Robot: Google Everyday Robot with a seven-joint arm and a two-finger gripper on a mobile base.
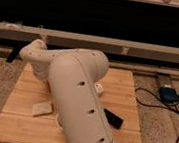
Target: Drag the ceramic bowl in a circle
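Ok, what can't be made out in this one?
Camera view:
1. Ceramic bowl: only its rim shows; the robot arm covers much of the wooden table.
2. Claw: not visible, hidden beyond the arm's bend at the table's left rear.
3. White object: half hidden by the arm, unidentifiable.
4. Black object: too small to identify.
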